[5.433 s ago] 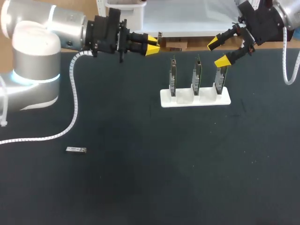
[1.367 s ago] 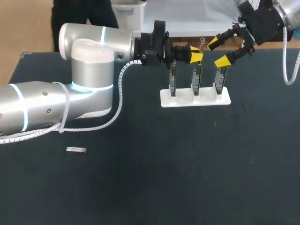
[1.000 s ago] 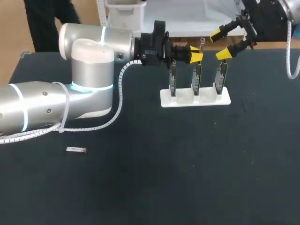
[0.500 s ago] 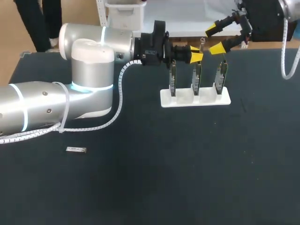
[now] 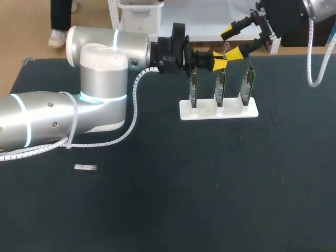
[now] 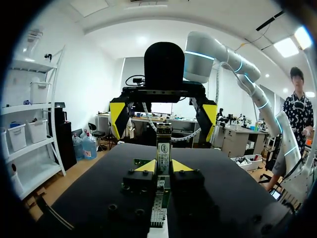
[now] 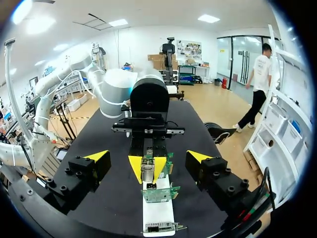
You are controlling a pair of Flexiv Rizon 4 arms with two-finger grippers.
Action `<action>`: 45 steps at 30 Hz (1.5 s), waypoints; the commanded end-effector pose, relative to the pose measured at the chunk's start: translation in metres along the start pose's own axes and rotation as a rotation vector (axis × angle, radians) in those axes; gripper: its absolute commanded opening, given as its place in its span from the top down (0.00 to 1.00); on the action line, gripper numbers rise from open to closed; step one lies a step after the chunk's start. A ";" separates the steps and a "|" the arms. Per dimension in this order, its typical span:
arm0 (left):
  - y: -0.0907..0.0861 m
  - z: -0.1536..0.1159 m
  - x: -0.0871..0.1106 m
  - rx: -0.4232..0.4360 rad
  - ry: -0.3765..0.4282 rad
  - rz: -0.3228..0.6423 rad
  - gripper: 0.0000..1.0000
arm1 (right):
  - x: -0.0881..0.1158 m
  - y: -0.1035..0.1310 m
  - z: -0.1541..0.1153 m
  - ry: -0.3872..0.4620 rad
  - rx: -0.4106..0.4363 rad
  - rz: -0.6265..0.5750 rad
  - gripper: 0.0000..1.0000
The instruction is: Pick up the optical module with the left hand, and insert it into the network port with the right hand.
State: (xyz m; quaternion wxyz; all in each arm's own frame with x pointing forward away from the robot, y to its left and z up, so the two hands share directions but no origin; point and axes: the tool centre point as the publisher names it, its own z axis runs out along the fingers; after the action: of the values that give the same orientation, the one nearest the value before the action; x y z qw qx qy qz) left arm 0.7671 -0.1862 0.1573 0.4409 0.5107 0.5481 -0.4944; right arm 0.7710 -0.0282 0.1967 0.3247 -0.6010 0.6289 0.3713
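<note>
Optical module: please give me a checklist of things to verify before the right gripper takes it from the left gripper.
1. Left gripper shut on optical module: ok.
2. Right gripper open: ok.
3. Right gripper's fingers on both sides of the module: ok in the left wrist view, not touching it.
4. Three cards upright in white holder: ok.
5. Network port free: cannot tell.

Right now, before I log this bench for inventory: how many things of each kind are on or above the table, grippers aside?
White stand: 1
Circuit boards, upright in the stand: 3
Optical modules: 2, one lying on the table, one in the left gripper
Total: 6
</note>
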 end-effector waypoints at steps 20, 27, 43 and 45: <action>0.002 0.001 0.000 0.004 0.000 0.000 1.00 | 0.001 0.004 0.001 0.011 0.028 -0.010 1.00; 0.002 0.001 0.000 0.004 0.000 0.000 1.00 | 0.002 0.003 0.000 0.013 0.030 -0.012 1.00; 0.002 0.001 0.000 0.004 0.000 0.000 0.00 | 0.001 0.002 0.002 0.004 0.037 -0.010 1.00; 0.002 0.001 0.000 0.004 0.000 0.000 0.00 | 0.001 0.002 0.002 0.003 0.040 -0.011 1.00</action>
State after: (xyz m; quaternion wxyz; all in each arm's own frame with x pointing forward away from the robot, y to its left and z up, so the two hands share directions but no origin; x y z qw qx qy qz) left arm 0.7671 -0.1862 0.1574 0.4409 0.5107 0.5480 -0.4945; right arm 0.7719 -0.0270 0.1956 0.3347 -0.5992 0.6330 0.3581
